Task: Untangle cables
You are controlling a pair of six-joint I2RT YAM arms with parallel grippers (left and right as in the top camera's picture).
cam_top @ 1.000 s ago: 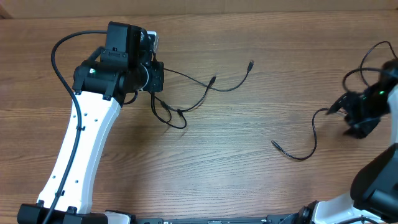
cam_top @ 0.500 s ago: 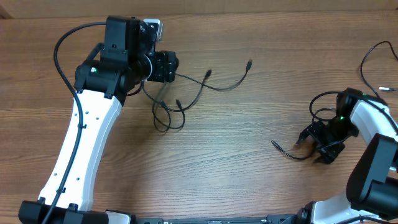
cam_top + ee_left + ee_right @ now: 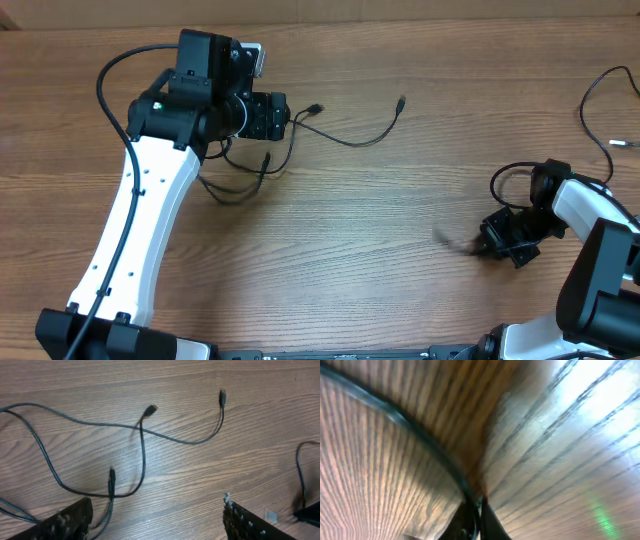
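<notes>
Cables [image 3: 143, 455]: crossed loops just ahead of left gripper [image 3: 155, 520], running crosswise on worktop [image 3: 380, 260].
Left jaws wide, empty; right gripper [image 3: 472, 515] far off, jaws seemingly pinching separate strand [image 3: 395, 425].

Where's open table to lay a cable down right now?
Bare table lies in the middle, between the cable loops by the left gripper and the right gripper, and along the near edge. Crowded: around the left gripper, where the loops cross out to a plug tip, and at the right gripper, which seems to pinch a lone cable.
</notes>
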